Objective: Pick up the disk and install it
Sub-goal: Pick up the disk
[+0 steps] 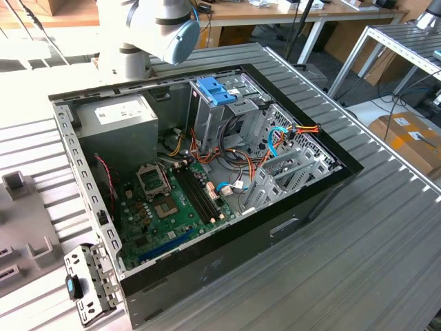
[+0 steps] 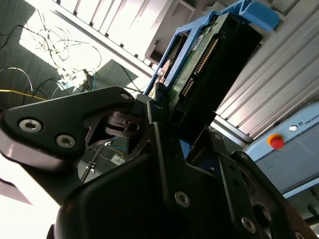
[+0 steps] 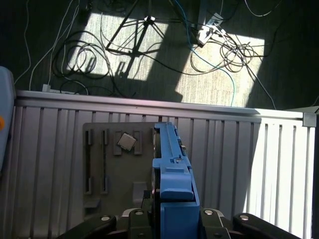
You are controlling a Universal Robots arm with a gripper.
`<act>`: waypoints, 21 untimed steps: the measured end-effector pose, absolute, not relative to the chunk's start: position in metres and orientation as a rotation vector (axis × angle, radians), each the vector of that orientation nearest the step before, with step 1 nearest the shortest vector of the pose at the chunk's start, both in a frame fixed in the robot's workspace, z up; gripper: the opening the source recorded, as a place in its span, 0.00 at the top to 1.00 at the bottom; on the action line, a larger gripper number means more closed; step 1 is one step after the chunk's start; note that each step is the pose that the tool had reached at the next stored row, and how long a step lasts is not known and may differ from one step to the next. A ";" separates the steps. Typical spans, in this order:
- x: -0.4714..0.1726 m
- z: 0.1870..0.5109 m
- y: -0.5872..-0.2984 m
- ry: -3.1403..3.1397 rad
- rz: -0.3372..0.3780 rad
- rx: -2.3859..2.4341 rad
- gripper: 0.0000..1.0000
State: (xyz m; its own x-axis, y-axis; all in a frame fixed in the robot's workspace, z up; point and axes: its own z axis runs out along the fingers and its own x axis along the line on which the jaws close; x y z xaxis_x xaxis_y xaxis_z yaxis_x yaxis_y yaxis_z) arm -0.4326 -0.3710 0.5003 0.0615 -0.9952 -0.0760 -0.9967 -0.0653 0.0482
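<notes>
1. Disk [image 3: 172, 169] [image 2: 199, 74], dark between blue rails, is held on edge over the ribbed counter [image 3: 45, 149] in both wrist views.
2. Jaws are clamped on one end of it.
3. Exterior view, left to right: grey fixture tray [image 1: 21, 227], robot arm [image 1: 165, 27] at the far side, open computer case [image 1: 207, 172] on the counter.
</notes>
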 end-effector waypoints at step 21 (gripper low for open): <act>-0.430 0.500 -0.375 2.136 0.138 -2.276 0.63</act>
State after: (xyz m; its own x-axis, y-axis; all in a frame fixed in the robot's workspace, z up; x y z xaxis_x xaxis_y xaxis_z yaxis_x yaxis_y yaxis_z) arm -0.4297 -0.3749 0.5003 0.0615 -0.9952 -0.0760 -0.9967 -0.0653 0.0482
